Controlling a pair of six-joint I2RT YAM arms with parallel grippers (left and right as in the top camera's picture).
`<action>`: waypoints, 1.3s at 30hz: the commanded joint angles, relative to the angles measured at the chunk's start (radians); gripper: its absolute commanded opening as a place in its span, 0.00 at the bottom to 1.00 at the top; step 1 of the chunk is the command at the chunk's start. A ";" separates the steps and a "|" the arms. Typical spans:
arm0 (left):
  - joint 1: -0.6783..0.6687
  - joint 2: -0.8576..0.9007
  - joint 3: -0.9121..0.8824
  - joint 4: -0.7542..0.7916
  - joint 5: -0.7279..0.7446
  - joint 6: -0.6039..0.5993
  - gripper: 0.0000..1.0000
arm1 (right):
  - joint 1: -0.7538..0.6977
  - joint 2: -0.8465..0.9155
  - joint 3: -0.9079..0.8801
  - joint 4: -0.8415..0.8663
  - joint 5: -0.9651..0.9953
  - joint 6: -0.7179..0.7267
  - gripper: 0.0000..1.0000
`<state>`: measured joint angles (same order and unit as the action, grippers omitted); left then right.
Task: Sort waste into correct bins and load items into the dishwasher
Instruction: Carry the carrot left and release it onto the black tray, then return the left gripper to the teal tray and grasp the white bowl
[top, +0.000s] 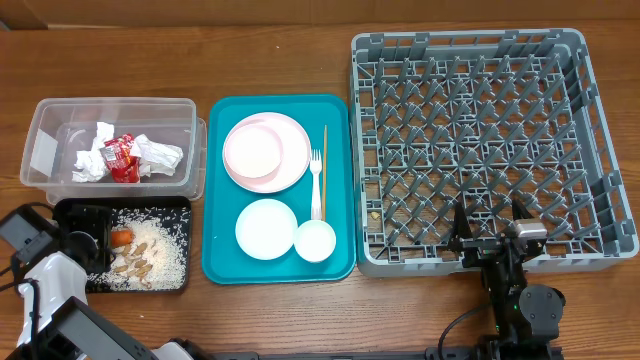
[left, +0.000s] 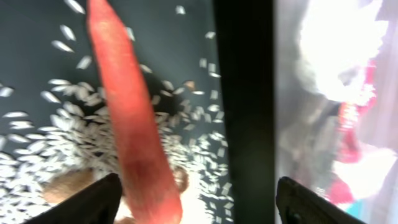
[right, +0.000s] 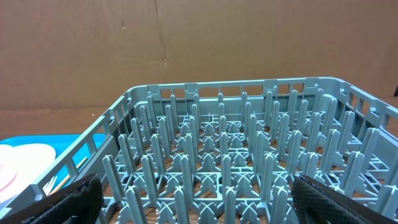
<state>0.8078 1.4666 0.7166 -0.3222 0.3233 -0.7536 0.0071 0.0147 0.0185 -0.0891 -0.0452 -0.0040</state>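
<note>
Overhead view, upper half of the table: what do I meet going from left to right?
clear tub → pink plate → white fork → wooden stick → grey dish rack

Left end of table (top: 300, 50): tub (top: 40, 110) at the back, napkins (top: 95, 150) in it with wrapper (top: 122, 158) between them; shallow tray (top: 180, 205) right in front of the tub, carrot (top: 121, 238) in its left part, food scraps (top: 160, 245) across the rest. Centre: serving tray (top: 215, 200) carrying plate (top: 266, 152) back left, stick (top: 325, 165) along the right side, fork (top: 317, 185) just left of the stick, bowl (top: 265, 229) front left, cup (top: 314, 240) front right. Right: dish rack (top: 365, 150), just beside the serving tray.
</note>
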 joint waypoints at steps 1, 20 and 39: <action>0.004 -0.019 0.072 -0.033 0.084 0.019 0.85 | -0.003 -0.011 -0.011 0.008 -0.001 0.004 1.00; -0.125 -0.413 0.344 -0.455 0.272 0.182 0.92 | -0.003 -0.012 -0.011 0.008 -0.001 0.004 1.00; -0.892 -0.394 0.344 -0.541 -0.196 0.259 0.88 | -0.003 -0.011 -0.011 0.008 -0.001 0.004 1.00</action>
<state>0.0166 1.0420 1.0470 -0.8680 0.2836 -0.5156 0.0071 0.0147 0.0185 -0.0891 -0.0452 -0.0032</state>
